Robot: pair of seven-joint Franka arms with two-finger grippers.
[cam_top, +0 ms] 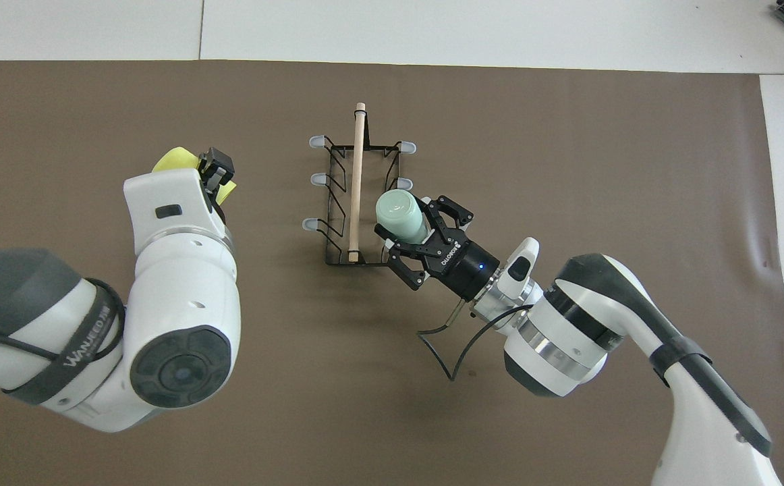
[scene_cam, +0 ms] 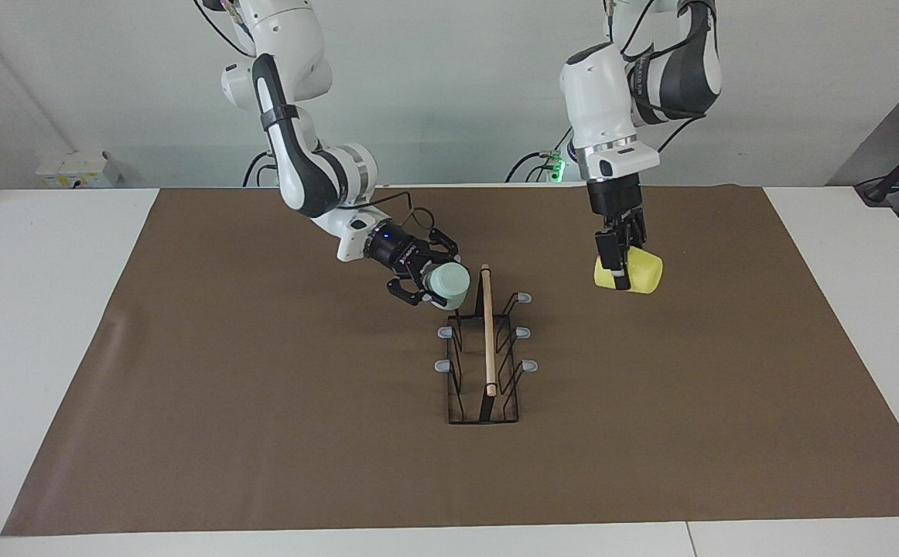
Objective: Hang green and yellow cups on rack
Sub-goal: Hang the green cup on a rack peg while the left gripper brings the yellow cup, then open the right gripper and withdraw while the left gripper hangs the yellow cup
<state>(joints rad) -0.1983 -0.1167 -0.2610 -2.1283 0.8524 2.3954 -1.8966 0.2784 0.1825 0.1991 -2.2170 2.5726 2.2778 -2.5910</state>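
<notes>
The rack (scene_cam: 484, 348) stands on the brown mat (scene_cam: 264, 433) that covers the worktop (scene_cam: 32, 348), and I place everything from it. The right pincer (scene_cam: 432, 285) is clamped on the green cup (scene_cam: 449, 285), holding it upside down and tilted over the corner of the rack nearest the robots, on the side toward the right arm's end, close to the grey-tipped prong (cam_top: 403, 183) there. The left pincer (scene_cam: 618, 259) is clamped on the yellow cup (scene_cam: 631, 272), well apart from the rack toward the left arm's end of the worktop; the cup is tilted, and held clear of the mat.

Both cups look like thin, light plastic: smooth, likely slippery, and with some give under a hard squeeze. With no handle, gripping across the body seems the sensible hold. To my eye the wire rack is light enough to slide if a cup pushes against a prong.
</notes>
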